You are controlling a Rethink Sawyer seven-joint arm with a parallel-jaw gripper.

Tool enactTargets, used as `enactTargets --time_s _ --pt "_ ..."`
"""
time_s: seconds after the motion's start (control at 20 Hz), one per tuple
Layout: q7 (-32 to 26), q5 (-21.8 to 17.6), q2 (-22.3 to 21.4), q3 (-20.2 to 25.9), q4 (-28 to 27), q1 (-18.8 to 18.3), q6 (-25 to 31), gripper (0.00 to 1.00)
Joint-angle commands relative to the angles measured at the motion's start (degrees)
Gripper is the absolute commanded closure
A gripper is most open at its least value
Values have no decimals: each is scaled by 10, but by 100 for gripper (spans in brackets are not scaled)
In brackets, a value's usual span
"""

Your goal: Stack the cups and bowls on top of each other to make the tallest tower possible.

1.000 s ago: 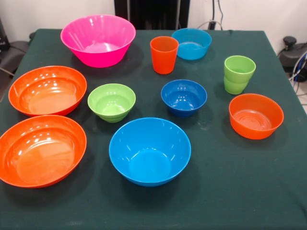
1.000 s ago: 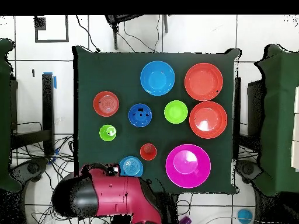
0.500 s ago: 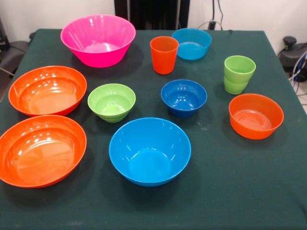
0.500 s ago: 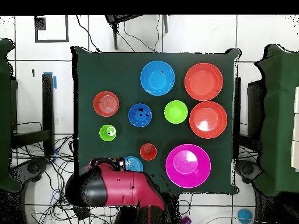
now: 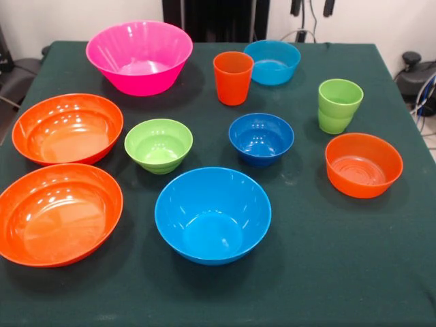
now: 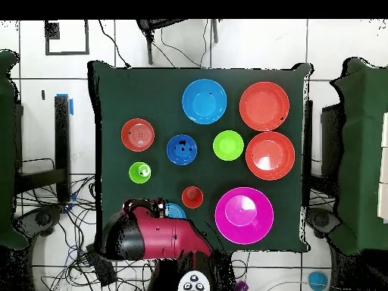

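The tool (image 5: 313, 7) shows only as two dark tips, set apart, at the top edge above the light blue bowl (image 5: 272, 61), so it looks released, though little of it is visible. Every bowl sits separately on the table (image 5: 340, 272): pink bowl (image 5: 139, 56), large blue bowl (image 5: 212, 214). There is one green cup; the orange cup (image 5: 233, 78) stands alone.

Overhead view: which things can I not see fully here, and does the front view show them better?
- Light blue bowl: in the overhead view the red arm covers most of it; the front view shows it whole.
- Gripper: the front view's top edge cuts off all but two separate tips; overhead, the arm hides it.
- Green cup: overhead shows one circle only.
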Motion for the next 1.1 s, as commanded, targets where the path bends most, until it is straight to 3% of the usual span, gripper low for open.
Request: enactTargets --time_s 0.05,0.7,1.1 --pt "87 -26 76 34 33 -7 -64 0" --pt "75 -60 184 25 -1 -22 -169 0" --pt "65 -81 193 24 -14 -26 -170 0"
